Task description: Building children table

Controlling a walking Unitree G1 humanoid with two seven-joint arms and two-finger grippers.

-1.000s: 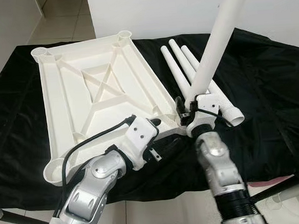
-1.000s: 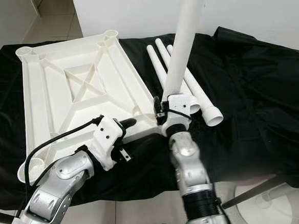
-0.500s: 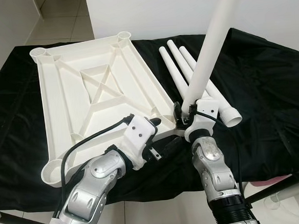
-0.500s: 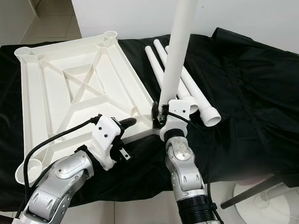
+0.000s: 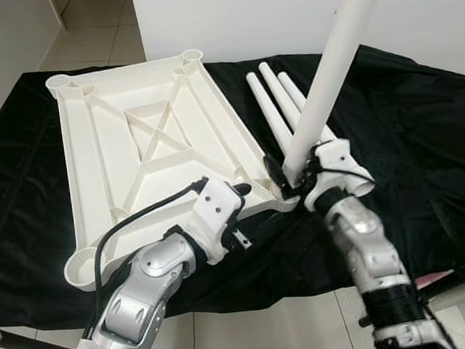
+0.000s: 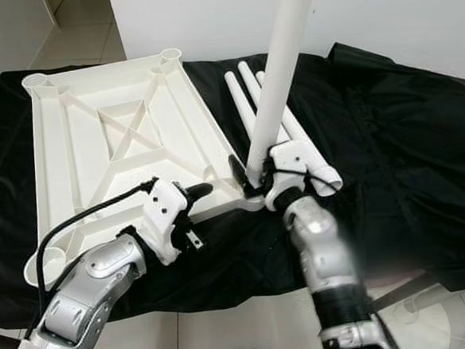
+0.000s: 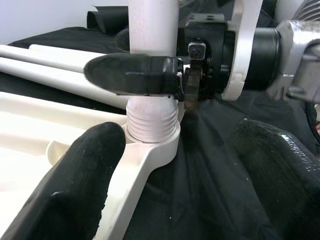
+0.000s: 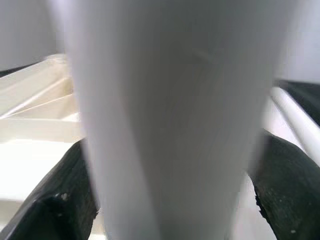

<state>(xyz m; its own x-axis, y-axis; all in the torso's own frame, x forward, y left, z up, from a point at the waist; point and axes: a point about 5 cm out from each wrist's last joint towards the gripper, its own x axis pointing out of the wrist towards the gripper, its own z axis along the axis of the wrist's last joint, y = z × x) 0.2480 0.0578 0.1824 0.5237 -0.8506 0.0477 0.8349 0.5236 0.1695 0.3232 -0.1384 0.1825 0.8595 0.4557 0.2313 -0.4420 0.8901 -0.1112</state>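
While my right fingers (image 7: 135,75) stay out of it in no sense — they are open round the leg (image 5: 329,72) just above its threaded end — I judge the step in hand to be seating this first leg in the near right corner socket (image 7: 160,142) of the upturned top (image 5: 135,149). In the left wrist view the thread sits in the socket's mouth with several ridges showing above the rim, so I take it as entered but not screwed home. My left fingers (image 7: 95,165) are spread wide, one over the top's near edge and the other over the black cloth (image 5: 421,129), grasping nothing; the left gripper (image 5: 239,210) hovers just beside the socket.

The leg's long axis runs up from the socket and leans to the far right, its free end out of frame above, so it is tilted, not square to the top. The next move, as I see it, calls for bringing the leg upright over the socket and then turning it about its own axis to run the thread down, with the left gripper steadying the top if it slides.

The top lies underside up on the cloth, ribs showing, long axis near to far. Three spare legs (image 5: 280,107) lie side by side just right of it, pointing near to far.
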